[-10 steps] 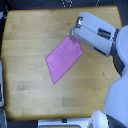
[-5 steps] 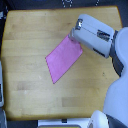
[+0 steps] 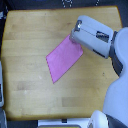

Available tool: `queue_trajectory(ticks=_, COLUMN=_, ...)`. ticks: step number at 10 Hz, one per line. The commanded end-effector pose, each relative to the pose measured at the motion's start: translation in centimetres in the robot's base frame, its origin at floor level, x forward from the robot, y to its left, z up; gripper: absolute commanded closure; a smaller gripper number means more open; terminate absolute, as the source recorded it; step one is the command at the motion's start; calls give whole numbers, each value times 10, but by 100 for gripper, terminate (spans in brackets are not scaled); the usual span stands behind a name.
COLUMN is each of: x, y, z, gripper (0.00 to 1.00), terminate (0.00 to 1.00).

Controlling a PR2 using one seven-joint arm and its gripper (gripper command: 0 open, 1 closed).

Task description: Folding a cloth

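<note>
Not much has changed for you since a second ago: the cloth (image 3: 64, 58) still lies flat and diagonal on the wooden bench (image 3: 30, 30), a bit toward the exterior view's right of centre. The pincer (image 3: 74, 38) sits at its upper corner as before; can't tell how wide it's open or whether it's gripping anything.

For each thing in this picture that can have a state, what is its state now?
cloth: lying flat and spread out on the table, not folded, set at a slant.
gripper: at the cloth's upper corner; its fingers are hidden, so open or shut cannot be told.
table: wooden top, bearing the cloth.
</note>
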Motion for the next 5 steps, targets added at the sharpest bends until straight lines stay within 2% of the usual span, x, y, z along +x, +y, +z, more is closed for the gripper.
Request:
queue_trajectory(ticks=1, x=-5, y=0, z=-5, gripper=100, terminate=0)
queue_trajectory(ticks=5, x=-8, y=-6, z=2, gripper=100, terminate=0)
